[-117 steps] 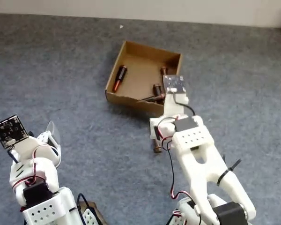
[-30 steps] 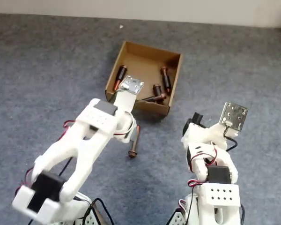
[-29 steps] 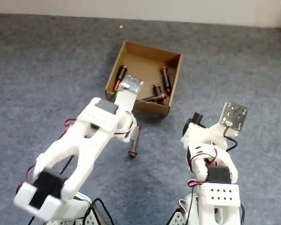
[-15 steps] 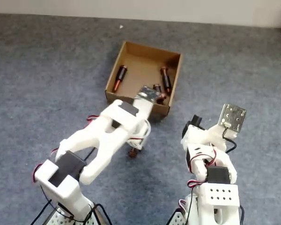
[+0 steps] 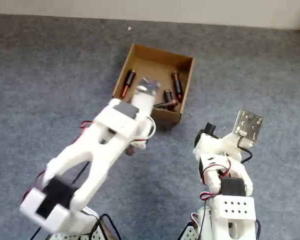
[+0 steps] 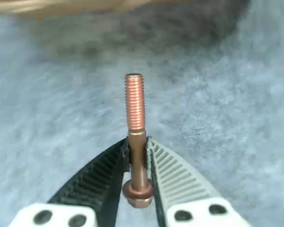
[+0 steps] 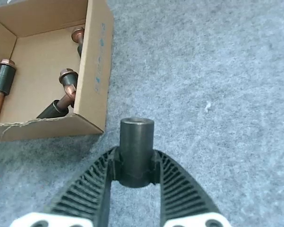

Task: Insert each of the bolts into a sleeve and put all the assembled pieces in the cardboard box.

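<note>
My left gripper (image 6: 137, 149) is shut on a copper bolt (image 6: 135, 111), gripping the shank just above the head, with the threaded end pointing away over the grey carpet. In the high view this arm stretches to just in front of the cardboard box (image 5: 121, 77), and the bolt's head (image 5: 131, 150) peeks out beneath it. My right gripper (image 7: 136, 163) is shut on a black sleeve (image 7: 137, 146), bore up, held beside the box (image 7: 97, 71). The box holds four assembled pieces (image 5: 128, 82) (image 5: 176, 86) (image 5: 165, 102).
Grey carpet covers the whole work area. The box stands at the back centre, with its front wall (image 5: 145, 111) nearest the left arm. The right arm (image 5: 225, 165) sits folded at the front right, with open carpet between it and the box.
A second ago the bolt lay on the carpet under the left arm. The left gripper has since shut on it and the arm has swung slightly left. The right arm kept still.
</note>
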